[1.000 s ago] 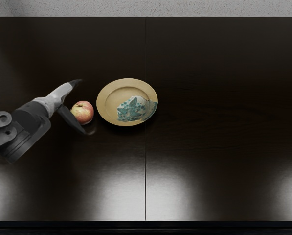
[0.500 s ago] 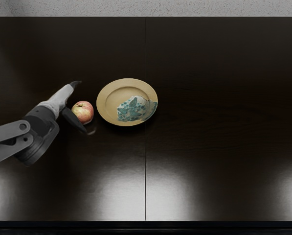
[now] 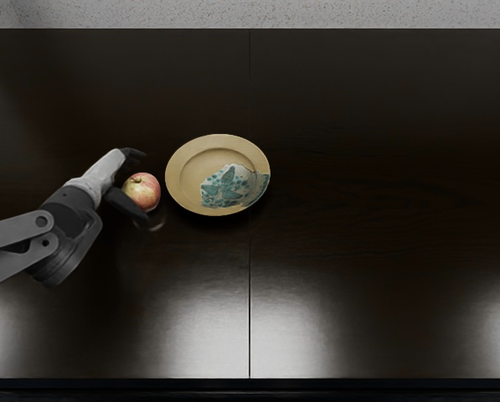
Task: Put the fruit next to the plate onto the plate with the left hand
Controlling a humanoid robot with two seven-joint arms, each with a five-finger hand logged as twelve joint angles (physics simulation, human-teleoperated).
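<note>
My left hand (image 3: 115,179) sits low on the dark surface (image 3: 358,276), fingers (image 3: 133,154) apart and cupped around the apple (image 3: 142,191). One dark fingertip hooks over its far side with a gap showing, and the thumb lies along its near side. No clamp yet! The apple rests on the surface just beside the yellow plate (image 3: 182,159), off its left rim.
</note>
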